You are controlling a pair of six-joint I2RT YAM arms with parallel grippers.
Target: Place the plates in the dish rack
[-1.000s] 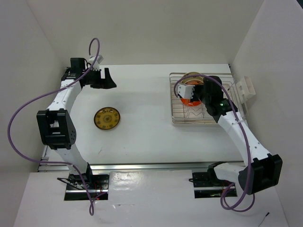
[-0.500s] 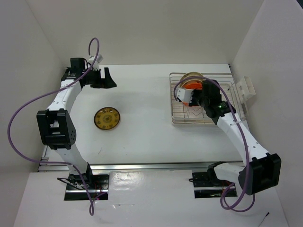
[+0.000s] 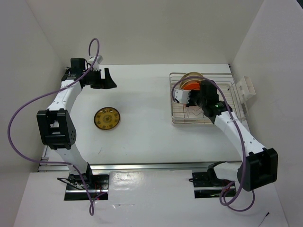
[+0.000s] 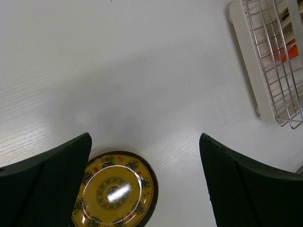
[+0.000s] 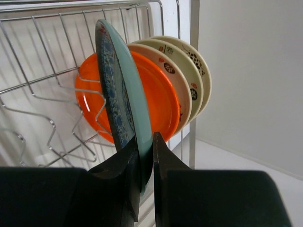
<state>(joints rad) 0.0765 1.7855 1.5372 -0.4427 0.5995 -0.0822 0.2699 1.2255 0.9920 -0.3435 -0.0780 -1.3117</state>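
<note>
Pinching the blue-grey plate upright beside the orange plate in the dish rack is the right tool; left tool gapes empty.

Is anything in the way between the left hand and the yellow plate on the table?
Nothing visible does. The yellow plate lies flat and alone on the table, with only bare tabletop between it and the open left hand. The dish rack sits well aside.

White table. One yellow-brown plate lies flat, left of centre. Silver wire dish rack stands upper right; white slotted holder at right edge.
</note>
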